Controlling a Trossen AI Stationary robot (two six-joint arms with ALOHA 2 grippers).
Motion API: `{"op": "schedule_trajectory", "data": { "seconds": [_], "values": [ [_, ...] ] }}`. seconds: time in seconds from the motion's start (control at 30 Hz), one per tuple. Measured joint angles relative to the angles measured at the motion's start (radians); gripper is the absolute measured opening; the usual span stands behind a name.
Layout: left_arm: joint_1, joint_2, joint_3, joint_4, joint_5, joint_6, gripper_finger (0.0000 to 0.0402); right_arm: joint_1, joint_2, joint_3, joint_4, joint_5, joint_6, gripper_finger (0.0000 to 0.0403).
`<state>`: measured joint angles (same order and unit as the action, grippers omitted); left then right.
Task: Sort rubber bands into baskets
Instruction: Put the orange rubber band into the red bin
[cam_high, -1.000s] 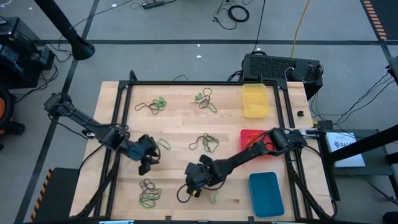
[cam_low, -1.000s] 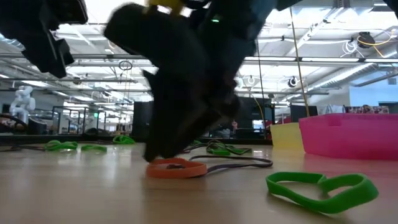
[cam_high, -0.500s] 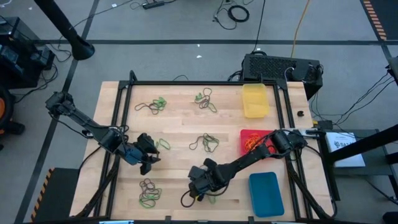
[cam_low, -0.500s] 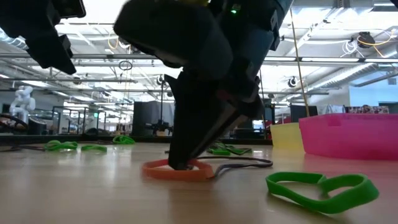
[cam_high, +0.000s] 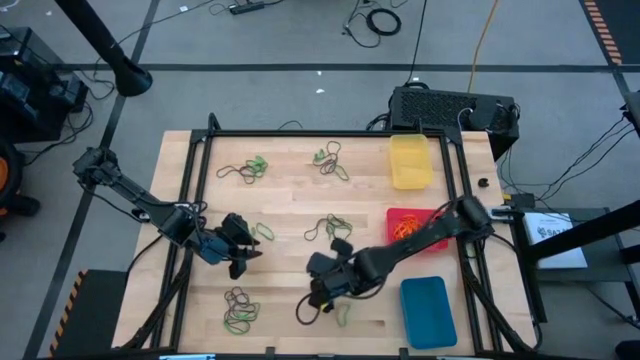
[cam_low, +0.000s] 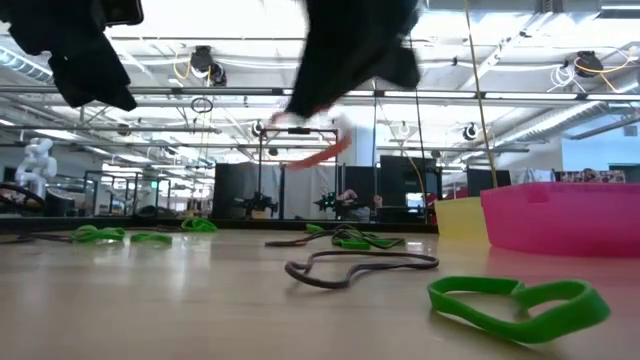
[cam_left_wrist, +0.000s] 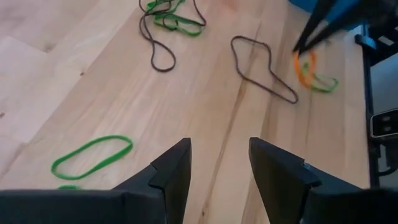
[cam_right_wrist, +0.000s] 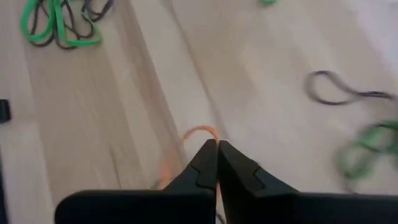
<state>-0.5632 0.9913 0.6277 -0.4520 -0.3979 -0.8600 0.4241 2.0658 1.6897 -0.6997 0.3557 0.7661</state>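
My right gripper (cam_high: 322, 292) hangs above the near middle of the table, shut on an orange rubber band (cam_low: 316, 152). The band also shows in the right wrist view (cam_right_wrist: 198, 132) and the left wrist view (cam_left_wrist: 304, 67). My left gripper (cam_high: 243, 260) is open and empty over the table's left part, its fingers (cam_left_wrist: 177, 171) above bare wood. A dark band (cam_low: 360, 268) and a green band (cam_low: 520, 300) lie flat on the table below my right gripper. The yellow basket (cam_high: 410, 160), red basket (cam_high: 402, 218) and blue basket (cam_high: 428, 312) stand along the right side. My right gripper pinches the orange band at one spot of its loop (cam_right_wrist: 205, 135) between its two shut fingertips. The fingers slant down from above. The band hangs slack below the fingertips, lifted clear of the table.
Clusters of green and dark bands lie at the far left (cam_high: 245, 168), far middle (cam_high: 330, 160), middle (cam_high: 330, 230) and near left (cam_high: 240, 310). A single green band (cam_high: 265, 232) lies by my left gripper. A black box (cam_high: 450, 108) stands behind the yellow basket.
My right gripper has risen from the table with the orange band and gone a little toward the right edge. The band, flat on the wood before, now hangs clear. The dark band beside it has stayed on the table.
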Motion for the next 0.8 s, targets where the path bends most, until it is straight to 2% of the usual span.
{"op": "schedule_trajectory", "data": {
  "seconds": [0.2,0.43,0.6,0.7,0.8],
  "values": [
    [0.001,0.000,0.000,0.035,-0.004,0.000,0.0169,-0.002,-0.148,0.001,-0.377,0.030,0.037,0.0001],
    [0.006,0.002,0.000,0.087,-0.086,0.001,0.0169,-0.026,-0.267,0.000,-0.875,0.069,0.139,0.0000],
    [0.056,0.002,0.000,0.087,-0.104,0.002,0.0169,-0.079,-0.429,-0.191,-0.793,0.111,0.094,0.0000],
    [0.091,0.002,0.000,0.096,-0.104,0.002,0.0169,-0.123,-0.538,-0.373,-0.796,0.071,0.165,0.0000],
    [0.127,0.003,0.000,0.110,-0.105,0.005,0.0169,-0.168,-0.655,-0.550,-0.711,0.010,0.232,0.0000]
  ]
}}
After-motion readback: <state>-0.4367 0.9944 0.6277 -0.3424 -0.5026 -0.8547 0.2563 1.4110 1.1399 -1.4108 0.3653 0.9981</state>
